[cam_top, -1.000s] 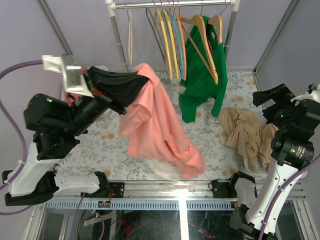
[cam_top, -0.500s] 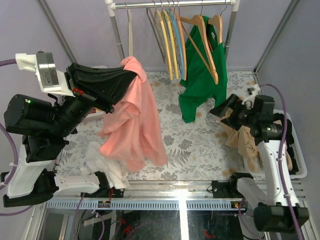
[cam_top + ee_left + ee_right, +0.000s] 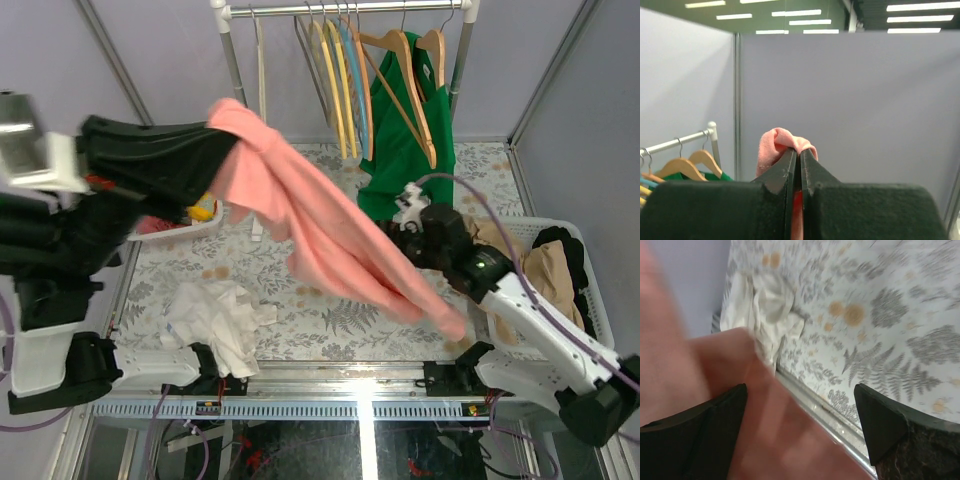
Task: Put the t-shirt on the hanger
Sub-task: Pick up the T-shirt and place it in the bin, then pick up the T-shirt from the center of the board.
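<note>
Where the left arm holds it up, the t-shirt [image 3: 330,235] is a plain salmon-pink cloth. It is bunched and drawn out into one long creased band rather than spread flat. Its long axis runs on a slant in the overhead view. The pinched end sits high at the upper left, near the rail [image 3: 340,8]. The loose end points down to the lower right, stopping short of the near edge of the tabletop [image 3: 330,305]. The whole band hangs in the air between the two arms.

The left gripper [image 3: 222,138] has its fingers [image 3: 782,170] pressed shut on a small knob of the pink cloth. That knob pokes up just above the tips in the left wrist view. The right gripper [image 3: 400,238] is beside the lower half of the band. In its own camera its fingers [image 3: 892,432] stand wide apart, with blurred pink cloth lying across the gap and over the left-hand one; they clamp nothing.

On the rail hang thin coloured hangers [image 3: 345,70], a wooden hanger [image 3: 412,95] and a green shirt [image 3: 395,170] behind it. A crumpled white cloth [image 3: 215,315] lies on the tabletop near the left arm's base. A white basket [image 3: 600,310] at the right holds tan clothes [image 3: 555,275].
</note>
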{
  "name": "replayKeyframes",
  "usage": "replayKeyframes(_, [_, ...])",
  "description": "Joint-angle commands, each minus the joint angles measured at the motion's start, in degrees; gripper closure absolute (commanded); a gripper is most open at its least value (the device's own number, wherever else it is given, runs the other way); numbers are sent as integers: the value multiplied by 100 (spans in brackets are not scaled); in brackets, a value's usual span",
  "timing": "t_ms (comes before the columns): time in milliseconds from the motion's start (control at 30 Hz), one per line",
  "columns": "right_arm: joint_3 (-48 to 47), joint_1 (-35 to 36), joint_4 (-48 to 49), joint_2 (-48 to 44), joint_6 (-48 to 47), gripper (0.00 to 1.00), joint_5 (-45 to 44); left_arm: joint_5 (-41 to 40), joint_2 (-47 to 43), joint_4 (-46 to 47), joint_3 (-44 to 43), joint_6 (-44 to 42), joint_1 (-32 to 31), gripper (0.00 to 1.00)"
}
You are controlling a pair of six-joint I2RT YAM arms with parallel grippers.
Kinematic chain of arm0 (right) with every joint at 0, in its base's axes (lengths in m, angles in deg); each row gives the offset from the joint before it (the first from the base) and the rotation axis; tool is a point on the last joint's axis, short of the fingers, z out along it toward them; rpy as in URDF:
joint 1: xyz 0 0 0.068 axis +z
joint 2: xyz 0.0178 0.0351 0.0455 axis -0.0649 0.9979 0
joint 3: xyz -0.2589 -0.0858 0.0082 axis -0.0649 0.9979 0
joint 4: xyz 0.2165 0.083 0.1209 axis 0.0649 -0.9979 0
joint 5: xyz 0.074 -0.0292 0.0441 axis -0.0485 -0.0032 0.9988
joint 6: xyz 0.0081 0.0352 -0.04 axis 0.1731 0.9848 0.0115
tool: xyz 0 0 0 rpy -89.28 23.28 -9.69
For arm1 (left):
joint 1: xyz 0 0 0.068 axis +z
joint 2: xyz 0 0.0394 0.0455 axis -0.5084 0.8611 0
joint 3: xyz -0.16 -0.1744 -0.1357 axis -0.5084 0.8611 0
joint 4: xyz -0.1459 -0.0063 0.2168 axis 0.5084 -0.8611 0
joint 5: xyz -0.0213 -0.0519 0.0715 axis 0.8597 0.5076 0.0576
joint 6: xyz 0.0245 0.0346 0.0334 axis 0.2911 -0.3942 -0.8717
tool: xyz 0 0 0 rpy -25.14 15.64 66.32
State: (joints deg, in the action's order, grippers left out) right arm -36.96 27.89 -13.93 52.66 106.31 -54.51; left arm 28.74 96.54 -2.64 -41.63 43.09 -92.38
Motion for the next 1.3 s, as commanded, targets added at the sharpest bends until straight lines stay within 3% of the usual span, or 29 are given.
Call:
replayKeyframes(0, [-304, 1363, 703, 897, 121, 6, -863, 97, -572, 451, -421, 157, 16, 100])
replayKeyframes(200, [-1187, 2543, 1079, 2570, 48, 5, -1263, 128, -820, 289, -445, 328, 13, 100])
replayKeyframes(567, [-3454, 3543, 1470, 5590, -148, 6, -1479, 22, -1225, 72, -268, 431, 13, 100])
replayKeyframes(1067, [-5131, 3916, 933, 7488, -163, 5, -1192, 15, -1378, 104, -33, 457, 17, 100])
replayKeyframes(1200, [-5180, 3931, 872, 7647, -147, 16, -1170, 39, -1334, 123, -7, 476, 15, 100])
replayKeyframes(1267, [-5160, 3931, 900, 7665, -146, 29, -1155, 49, -1326, 134, 19, 486, 12, 100])
